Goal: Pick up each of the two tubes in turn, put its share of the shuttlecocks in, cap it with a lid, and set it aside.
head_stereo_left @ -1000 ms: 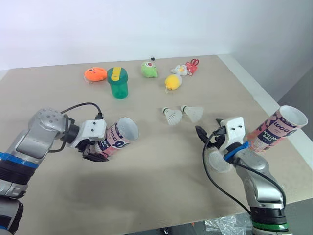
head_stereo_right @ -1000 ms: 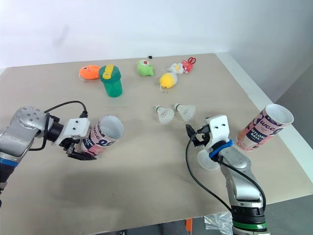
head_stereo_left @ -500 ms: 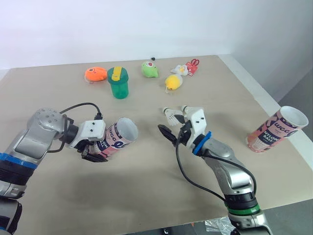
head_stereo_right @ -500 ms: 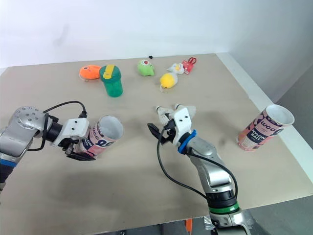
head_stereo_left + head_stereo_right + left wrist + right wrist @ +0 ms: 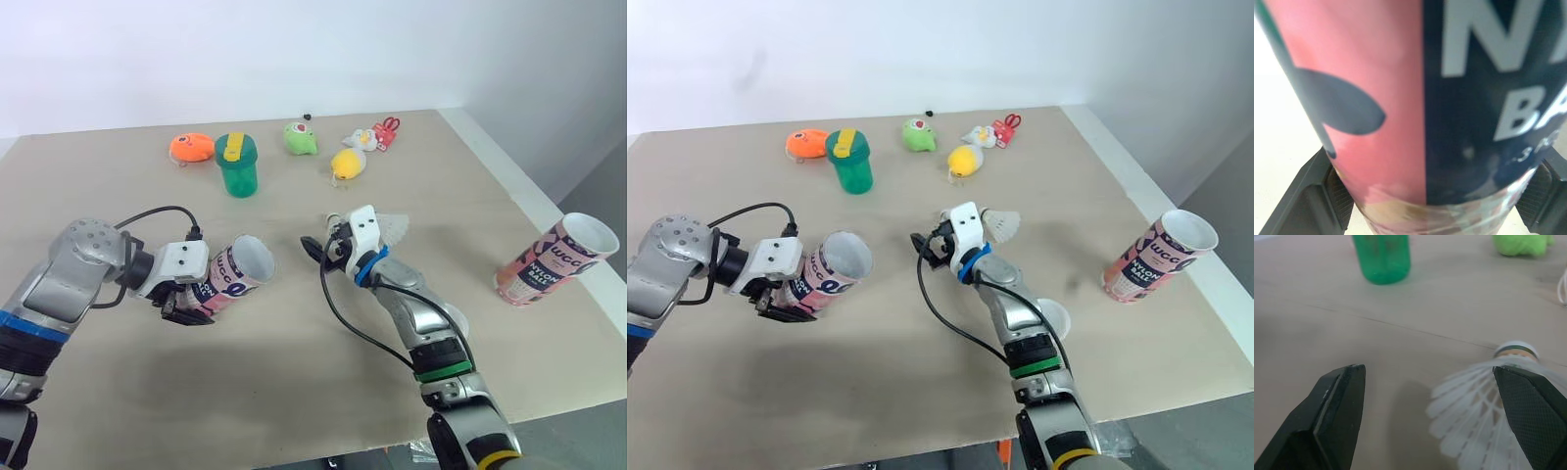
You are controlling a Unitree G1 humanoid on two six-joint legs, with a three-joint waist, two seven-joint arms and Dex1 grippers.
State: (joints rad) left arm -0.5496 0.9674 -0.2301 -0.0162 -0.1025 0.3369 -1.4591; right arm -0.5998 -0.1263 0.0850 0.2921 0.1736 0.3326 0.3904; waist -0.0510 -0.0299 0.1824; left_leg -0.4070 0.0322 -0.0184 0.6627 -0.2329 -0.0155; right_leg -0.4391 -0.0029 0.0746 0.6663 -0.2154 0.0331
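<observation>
Left hand (image 5: 193,297) part open, right hand (image 5: 1425,374) spread

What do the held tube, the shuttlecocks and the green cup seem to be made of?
Tube: likely cardboard, glossy printed pink and navy wrap, plain white inside.
Shuttlecocks: white ribbed skirt, feather or nylon, unclear; pale banded base.
Cup: probably plastic, smooth glossy green.

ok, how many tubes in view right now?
2. One tube is held in the left gripper, mouth open; the second tube stands uncapped near the table's right edge.
</observation>
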